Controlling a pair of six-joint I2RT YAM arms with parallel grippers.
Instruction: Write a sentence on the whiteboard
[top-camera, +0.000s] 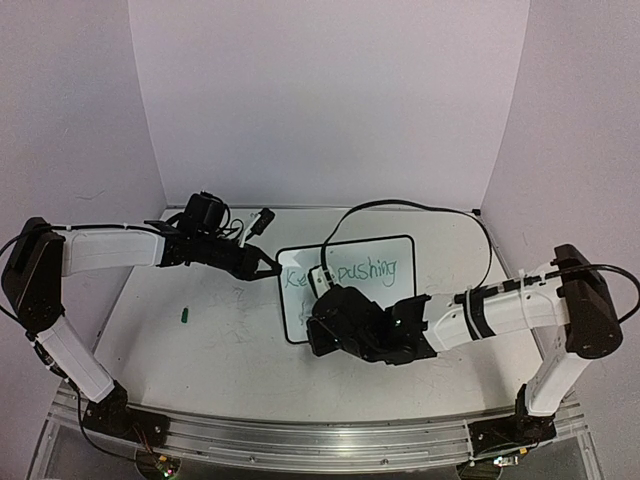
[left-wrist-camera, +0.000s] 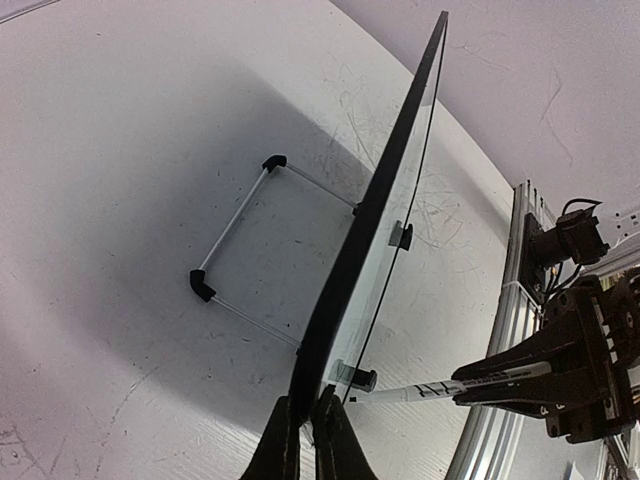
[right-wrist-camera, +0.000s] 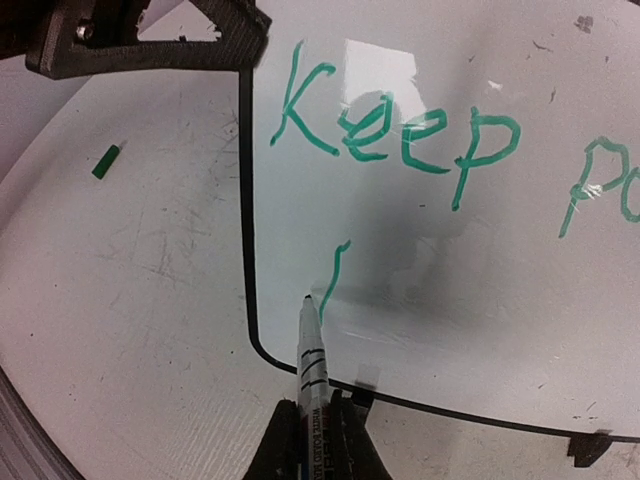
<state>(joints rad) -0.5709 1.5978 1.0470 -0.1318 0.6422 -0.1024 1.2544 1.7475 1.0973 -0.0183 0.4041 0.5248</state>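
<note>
Although the first line of the sentence (right-wrist-camera: 400, 130) was already on the whiteboard (top-camera: 385, 248), the second line had barely begun. "Keep" stood in green near the board's upper left, and the top view showed "pushing" after it; the right wrist view caught only the first letters of that word at its edge. Below "Keep" there was a single short green stroke (right-wrist-camera: 335, 270) and nothing more, so by my reading the word "forward" was almost wholly left to write.

The whiteboard sat near the middle of the table (top-camera: 200, 340), propped at a tilt on its wire stand. The left claw (left-wrist-camera: 305, 420) was nearly closed, pinching the board's black rim at its left edge, which looked like bracing against the pressure of writing. The right claw (right-wrist-camera: 312, 420) was clamped around the marker (right-wrist-camera: 312, 360), whose tip touched the board just at the foot of the new stroke, close to the lower left corner.

A small green piece, probably the marker's cap (top-camera: 185, 315), lay on the table well to the left of the board.

I judged the task a little past halfway: two words done, one to go, and room enough along the lower half of the board for it. Capping the marker might follow, though the task does not ask for it.
</note>
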